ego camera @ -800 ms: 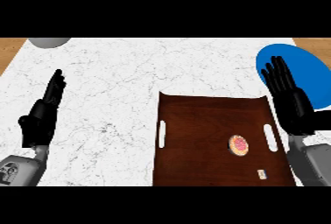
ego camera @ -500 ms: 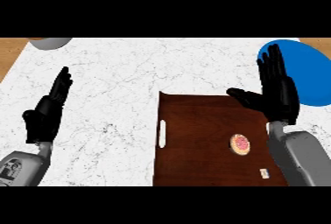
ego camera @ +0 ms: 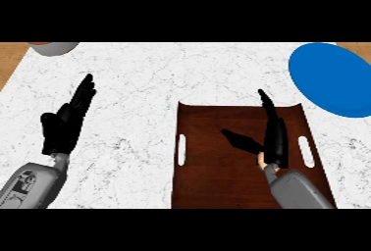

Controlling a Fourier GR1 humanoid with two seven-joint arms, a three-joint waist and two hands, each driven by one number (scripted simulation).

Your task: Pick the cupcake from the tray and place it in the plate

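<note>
Comparing the head view with the earlier frames: the right hand (ego camera: 274, 142) has moved from beside the blue plate (ego camera: 334, 78) to above the brown tray (ego camera: 217, 181), fingers straight, thumb spread apart, holding nothing. The cupcake (ego camera: 261, 158) sits on the tray, mostly hidden beneath this hand. Judged stage: approach, grasp pending. The left hand (ego camera: 64, 127) rests open at left. No legible writing or brand is visible.

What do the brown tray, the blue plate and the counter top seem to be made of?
The brown rectangular tray looks like dark polished wood: reddish grain, white slot handles. The round blue plate is plain and matte, perhaps plastic or glazed ceramic. The white counter top looks like marble, with grey veins.
</note>
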